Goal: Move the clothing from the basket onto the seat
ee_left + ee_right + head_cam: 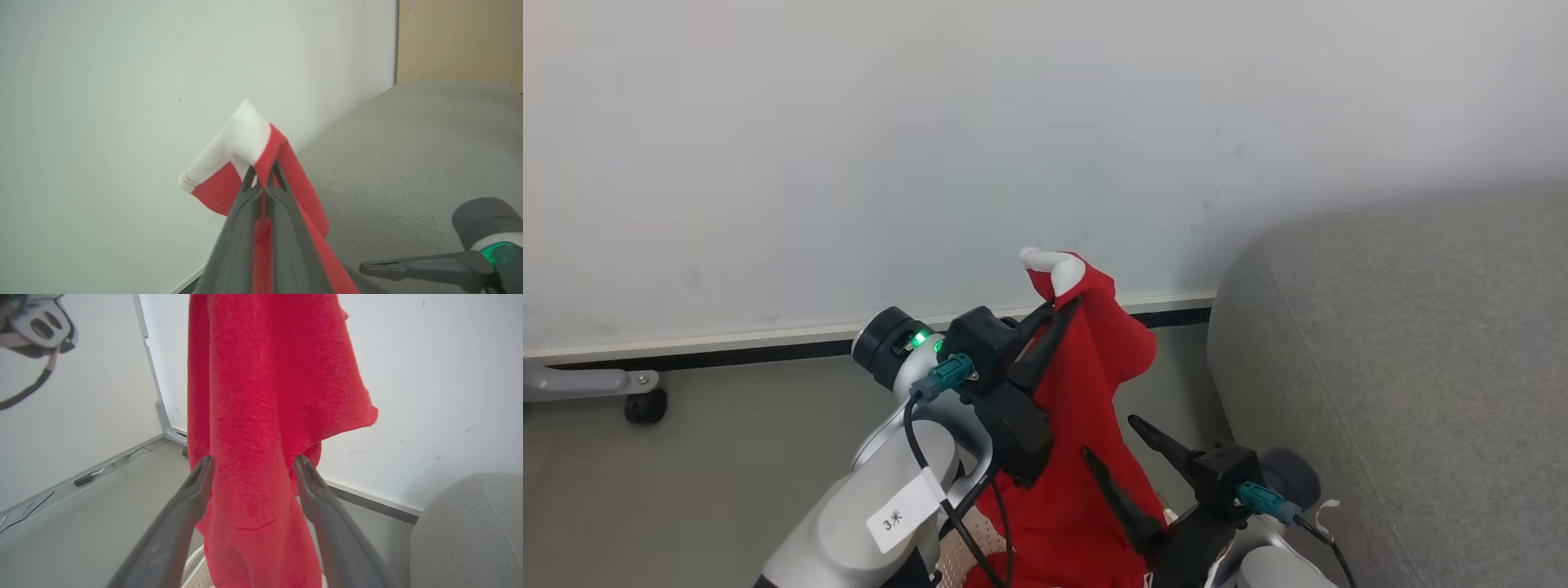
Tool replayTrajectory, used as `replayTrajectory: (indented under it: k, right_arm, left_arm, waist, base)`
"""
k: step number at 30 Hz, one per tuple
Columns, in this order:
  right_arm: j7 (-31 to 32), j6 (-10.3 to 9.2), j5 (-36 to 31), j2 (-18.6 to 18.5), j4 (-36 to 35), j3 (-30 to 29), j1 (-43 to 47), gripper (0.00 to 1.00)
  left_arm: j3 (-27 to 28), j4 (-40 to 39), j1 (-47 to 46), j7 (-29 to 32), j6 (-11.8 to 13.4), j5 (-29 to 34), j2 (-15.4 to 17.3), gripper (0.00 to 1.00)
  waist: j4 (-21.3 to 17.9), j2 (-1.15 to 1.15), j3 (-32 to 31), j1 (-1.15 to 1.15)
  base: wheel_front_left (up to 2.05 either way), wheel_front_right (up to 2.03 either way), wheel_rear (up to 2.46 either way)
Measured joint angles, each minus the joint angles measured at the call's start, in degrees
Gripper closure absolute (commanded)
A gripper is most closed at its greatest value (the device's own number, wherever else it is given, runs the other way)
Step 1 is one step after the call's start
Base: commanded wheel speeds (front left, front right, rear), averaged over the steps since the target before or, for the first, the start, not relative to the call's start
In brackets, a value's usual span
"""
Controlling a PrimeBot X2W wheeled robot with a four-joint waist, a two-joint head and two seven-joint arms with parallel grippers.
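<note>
Left jaws pinching 1 red garment (1086, 408) just under white cuff (245, 134), high above basket (964, 563).
Right jaws spread either side of hanging cloth (no grip).
Lift till cloth clears basket, swing over seat (1421, 367) corner, lower, release.

One red garment (1086, 425), one basket (199, 575), one grey seat (1421, 367).

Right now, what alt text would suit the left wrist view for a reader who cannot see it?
The left hand is shut on a red garment with a white cuff, held up before a pale wall. The grey seat lies to the right, with the other arm's dark finger at lower right.
</note>
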Motion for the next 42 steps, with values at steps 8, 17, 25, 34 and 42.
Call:
replayTrajectory:
  k: [8, 17, 25, 34, 42]
  right_arm:
    - [0.01, 0.0, 2.55, 0.01, 3.97, 3.89, -1.76, 0.0]
    - [0.01, -0.1, 6.87, -0.01, 8.58, 6.61, -4.95, 0.87]
    - [0.01, -0.52, 8.95, -0.01, 10.06, 6.73, -5.87, 1.0]
    - [0.01, -0.51, 9.78, -0.2, 11.61, 3.09, -6.6, 1.0]
    - [0.01, -1.03, 9.2, -3.57, 9.11, 0.73, -8.08, 1.0]
  left_arm:
    - [-2.72, -3.0, -0.01, 1.58, 0.0, -2.26, -0.21, 1.0]
    - [-3.82, -6.48, 0.38, 3.01, 0.0, -4.15, -0.31, 1.0]
    - [-1.74, -7.06, 3.52, 3.66, 0.35, -6.32, 0.79, 0.52]
    - [1.79, -6.97, 6.99, 2.75, 2.26, -7.68, 3.61, 0.0]
    - [3.47, -7.44, 11.1, 1.22, 3.13, -9.67, 5.32, 0.0]
  waist:
    - [2.15, 0.01, -1.33, 0.0]
    - [3.71, 0.01, -1.58, 0.01]
    - [3.19, 0.01, -1.38, 0.01]
    - [0.39, 0.01, -0.89, 0.01]
    - [-3.09, 0.01, -0.68, 0.01]
  base:
    - [0.0, 0.0, 0.0]
    - [0.0, 0.0, 0.0]
    - [0.0, 0.0, 0.0]
    - [0.0, 0.0, 0.0]
    - [0.0, 0.0, 0.0]
